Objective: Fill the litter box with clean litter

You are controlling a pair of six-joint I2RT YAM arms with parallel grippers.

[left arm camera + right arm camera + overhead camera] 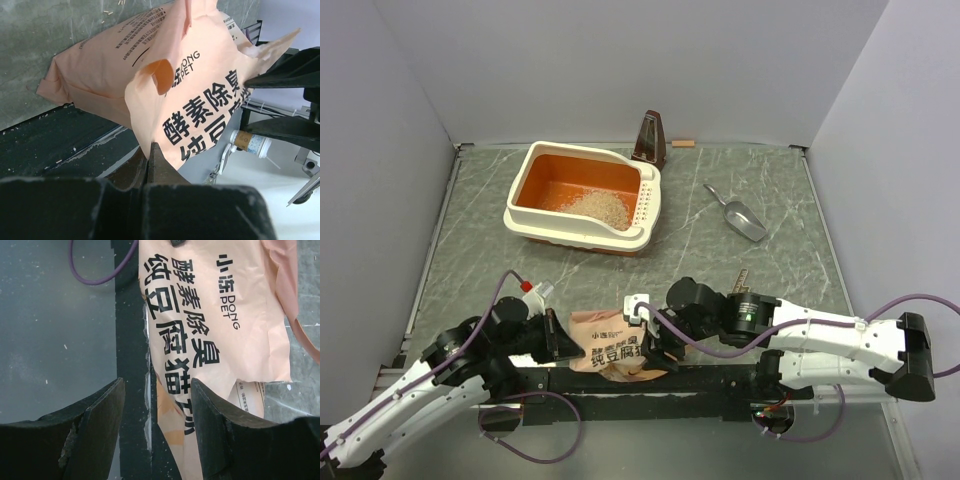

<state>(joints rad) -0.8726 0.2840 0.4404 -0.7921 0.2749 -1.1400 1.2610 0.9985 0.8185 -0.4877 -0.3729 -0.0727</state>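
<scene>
The litter box (535, 222), cream-white with an orange inside, stands at the back middle of the table, and a heap of pale clean litter (597, 206) lies in it. A tan printed bag (612, 352) lies crumpled at the table's near edge between my arms. My left gripper (560, 340) is shut on the bag's (170, 85) lower edge, the paper pinched at the tips (151, 150). My right gripper (655, 350) hovers open just above the bag (215, 315). One of its fingers (220, 425) is over the bag, while the other is over the dark rail (131, 340).
A metal scoop (741, 216) lies to the right of the litter box. A dark pyramid-shaped object (650, 138) and a small wooden piece (682, 143) stand by the back wall. Stray granules (107, 10) dot the table. A paper cup (250, 144) shows below the table's edge.
</scene>
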